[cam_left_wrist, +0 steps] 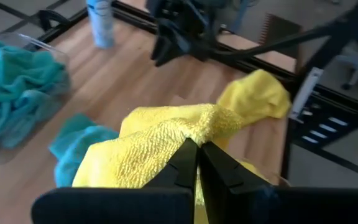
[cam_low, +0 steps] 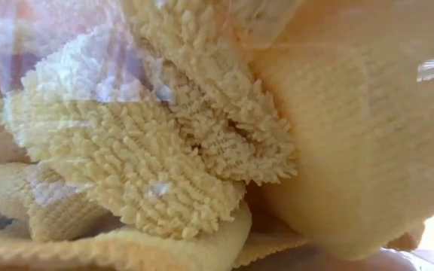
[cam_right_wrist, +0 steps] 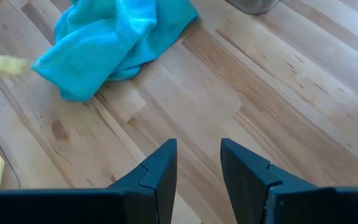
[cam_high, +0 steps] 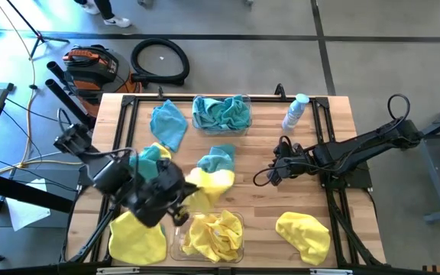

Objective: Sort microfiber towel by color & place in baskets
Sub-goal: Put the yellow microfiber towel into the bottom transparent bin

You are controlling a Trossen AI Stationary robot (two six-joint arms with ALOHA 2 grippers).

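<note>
My left gripper (cam_left_wrist: 199, 152) is shut on a yellow microfiber towel (cam_high: 208, 183), raised just beyond the near basket (cam_high: 176, 243), which holds yellow towels (cam_low: 164, 150). The far basket (cam_high: 244, 130) holds teal towels. Loose teal towels lie at the far left (cam_high: 168, 122), at mid-table (cam_high: 216, 159) and partly under my left arm (cam_high: 153, 156). Loose yellow towels lie at the near left (cam_high: 136, 238) and near right (cam_high: 304, 233). My right gripper (cam_right_wrist: 199, 162) hovers open over bare wood at the right (cam_high: 270, 176). My left gripper pinches a bunched-up ridge of the yellow towel (cam_left_wrist: 209, 127) between its two fingertips, coming at it slanting down. The cloth is gathered into folds at the fingers and drapes down on both sides of them. Whether its lower edge touches the table, I cannot tell.
A small white-and-blue bottle (cam_high: 295, 112) stands at the far right beside the far basket. Black frame rails run along the table's edges. Bare wood lies between the mid-table teal towel and my right gripper.
</note>
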